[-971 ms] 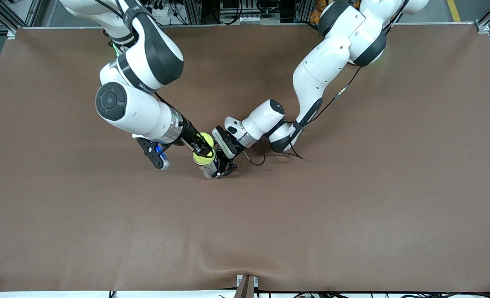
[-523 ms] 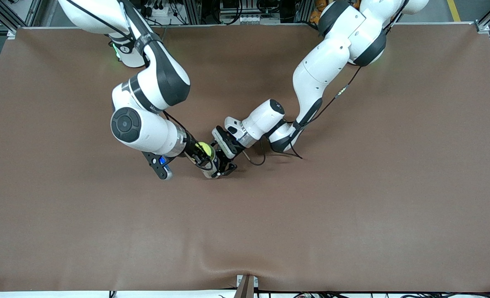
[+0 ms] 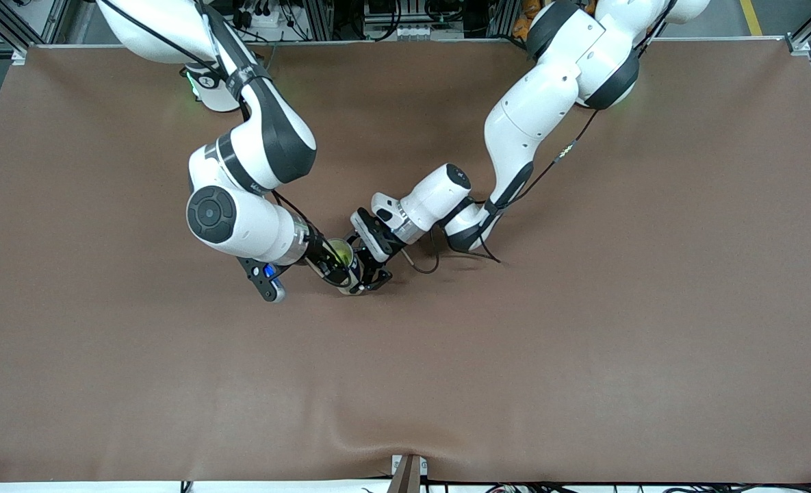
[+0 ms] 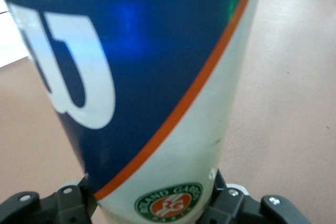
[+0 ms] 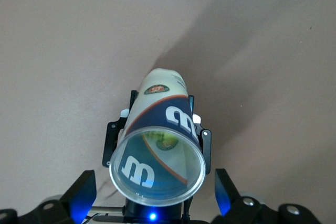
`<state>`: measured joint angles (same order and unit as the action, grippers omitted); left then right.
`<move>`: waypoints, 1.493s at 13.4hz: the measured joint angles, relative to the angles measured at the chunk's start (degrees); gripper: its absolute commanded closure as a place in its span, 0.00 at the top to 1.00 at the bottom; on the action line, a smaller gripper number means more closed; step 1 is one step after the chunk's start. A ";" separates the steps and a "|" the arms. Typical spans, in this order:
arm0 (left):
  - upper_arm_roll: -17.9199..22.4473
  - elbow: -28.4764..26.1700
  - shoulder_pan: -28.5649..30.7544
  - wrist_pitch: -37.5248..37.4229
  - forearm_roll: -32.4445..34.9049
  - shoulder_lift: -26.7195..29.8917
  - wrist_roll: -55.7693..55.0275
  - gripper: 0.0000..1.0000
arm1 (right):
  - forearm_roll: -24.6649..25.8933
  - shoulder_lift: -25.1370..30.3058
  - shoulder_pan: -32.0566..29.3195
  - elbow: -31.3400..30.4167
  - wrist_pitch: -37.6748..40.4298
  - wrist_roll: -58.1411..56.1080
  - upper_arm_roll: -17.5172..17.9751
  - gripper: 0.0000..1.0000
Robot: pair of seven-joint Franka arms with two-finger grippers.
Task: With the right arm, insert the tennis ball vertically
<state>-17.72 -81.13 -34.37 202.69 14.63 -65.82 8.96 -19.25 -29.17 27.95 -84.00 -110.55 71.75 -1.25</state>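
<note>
A tennis-ball can (image 3: 352,279) with a blue, white and orange label stands upright on the brown table. My left gripper (image 3: 372,275) is shut on its lower part; the can (image 4: 157,77) fills the left wrist view, between the left gripper (image 4: 152,205). My right gripper (image 3: 331,263) is right over the can's open top, open and empty. In the right wrist view its fingers (image 5: 84,187) stand either side of the clear rim (image 5: 157,169), with the right gripper (image 5: 155,187) above it. The yellow-green tennis ball (image 3: 339,252) shows dimly inside the can, deep down it (image 5: 167,140).
The brown table mat (image 3: 583,342) is bare around the can. The left arm's cable (image 3: 422,263) lies on the mat beside its wrist. A small fixture (image 3: 408,472) sits at the table's front edge.
My right gripper came down over the can with the ball. The ball went from above the rim into the can, and the right fingers opened. The left gripper kept still.
</note>
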 measured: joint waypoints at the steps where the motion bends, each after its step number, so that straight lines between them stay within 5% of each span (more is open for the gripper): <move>1: 0.00 0.00 0.00 0.00 0.00 0.00 0.00 0.81 | 0.00 0.05 0.00 0.55 0.02 0.00 -0.01 1.00; 7: 0.00 -0.05 0.00 0.01 0.00 -0.02 0.00 0.85 | 0.10 0.96 -7.89 12.06 13.36 -2.63 -0.74 1.00; 10: 0.04 -0.10 0.01 0.00 0.00 -0.08 0.00 0.89 | 1.88 1.10 -14.80 13.27 14.47 -14.52 -0.94 1.00; 12: 0.08 -0.18 0.01 0.00 0.00 -0.19 0.00 1.00 | 8.46 1.09 -16.92 13.28 15.21 -25.20 -0.95 1.00; 14: 0.10 -0.21 0.03 0.00 0.00 -0.26 0.00 1.00 | 11.90 1.24 -18.25 13.39 16.85 -34.72 -1.06 1.00; 20: 0.31 -2.40 0.59 -0.01 0.00 -0.40 0.00 1.00 | 12.63 6.76 -28.29 14.49 27.10 -61.48 -1.35 1.00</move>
<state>-17.40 -83.53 -33.78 202.68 14.62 -66.23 8.96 -6.63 -22.41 -0.33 -69.51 -83.45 10.27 -2.60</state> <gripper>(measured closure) 0.000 0.000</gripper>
